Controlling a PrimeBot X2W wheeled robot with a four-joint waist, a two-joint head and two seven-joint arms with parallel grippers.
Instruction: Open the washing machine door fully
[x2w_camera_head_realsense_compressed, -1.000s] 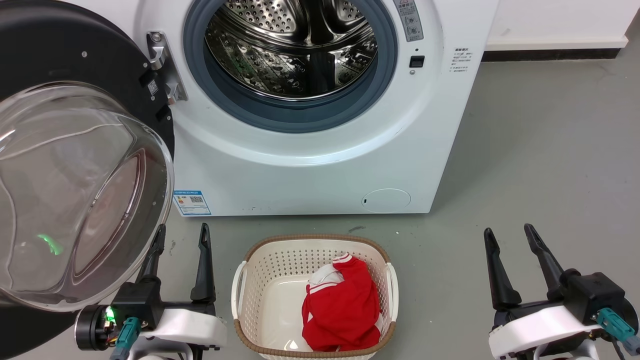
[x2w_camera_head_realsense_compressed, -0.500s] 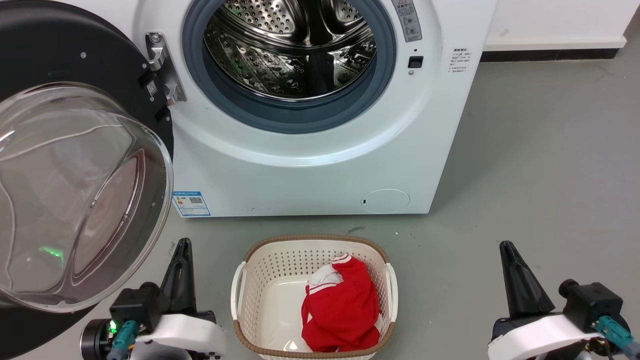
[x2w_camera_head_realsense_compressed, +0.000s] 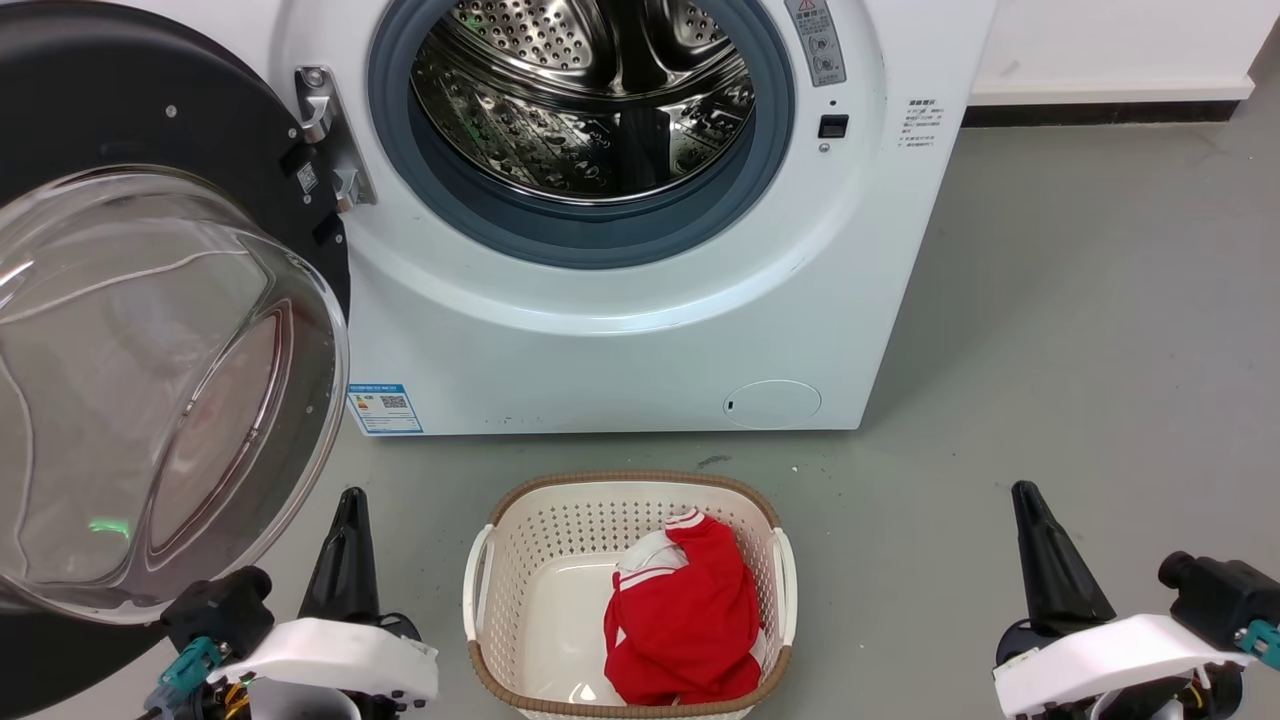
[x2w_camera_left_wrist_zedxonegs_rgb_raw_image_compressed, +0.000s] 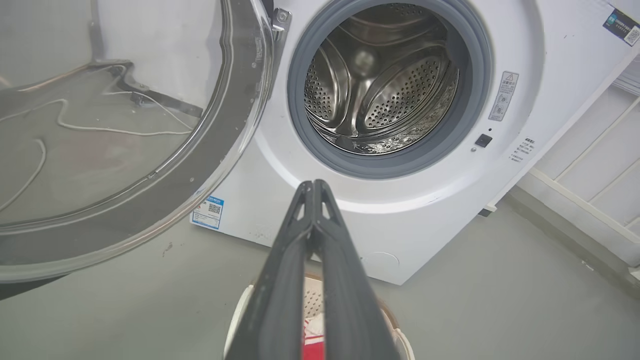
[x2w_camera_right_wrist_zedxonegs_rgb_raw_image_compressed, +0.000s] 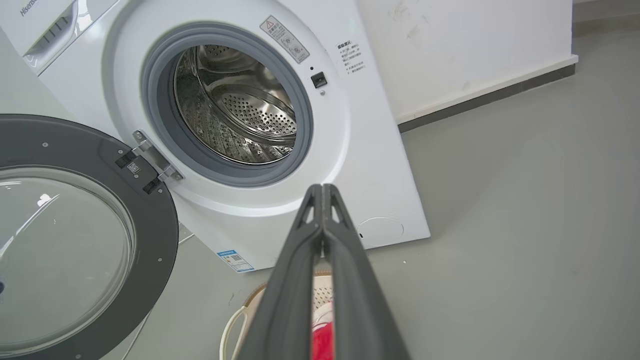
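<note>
The washing machine door (x2w_camera_head_realsense_compressed: 150, 380) hangs swung out on its metal hinge (x2w_camera_head_realsense_compressed: 325, 130) at the left of the head view. Its black rim faces away from the steel drum (x2w_camera_head_realsense_compressed: 590, 90) and its glass bowl bulges towards the camera; it looks wide open, though I cannot tell whether it has reached its stop. The left jaws are pressed together and hold nothing, low and just beside the bowl's lower edge. That is where the main risk lies: lifting or swinging that arm outwards could knock the glass, and a push with closed tips on so glossy a curve would probably slip. Forcing the door beyond its stop would strain the hinge (the door's only mount). The right jaws are likewise shut tip to tip and empty, well apart from the door. A white basket (x2w_camera_head_realsense_compressed: 480, 560) holding a red garment (x2w_camera_head_realsense_compressed: 690, 610) sits on the floor (x2w_camera_head_realsense_compressed: 1050, 300) between the arms, near the machine front, and would block any roll forward.
</note>
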